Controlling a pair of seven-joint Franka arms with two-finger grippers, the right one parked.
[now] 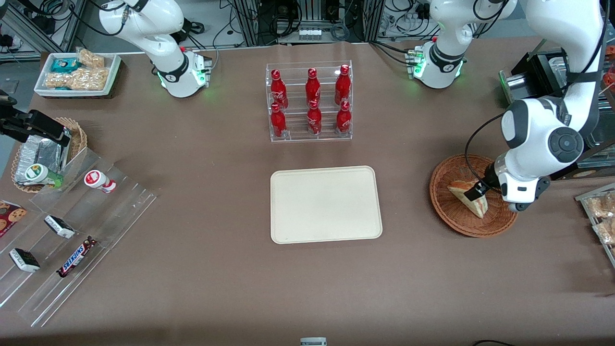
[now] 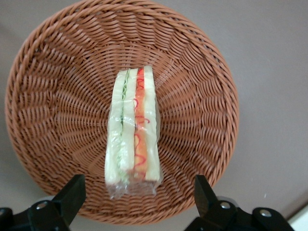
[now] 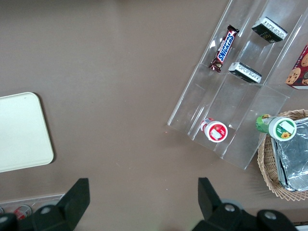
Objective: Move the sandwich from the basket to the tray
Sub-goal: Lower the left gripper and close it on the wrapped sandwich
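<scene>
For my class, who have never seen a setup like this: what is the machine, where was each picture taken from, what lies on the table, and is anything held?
These are robot arms with two-finger grippers. One picture looks down from the front; the other two come from cameras on the arms' wrists. The working arm's gripper hangs open above the sandwich, which lies wrapped in the wicker basket; nothing is held. The beige tray sits mid-table, with a rack of red cola bottles farther from the front camera.

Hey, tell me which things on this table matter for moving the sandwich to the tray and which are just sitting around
Part of the job:
sandwich, in the basket
tray
gripper, open above the sandwich

Just lying about:
cola bottles in their clear rack
Snickers bar
snack tub
</scene>
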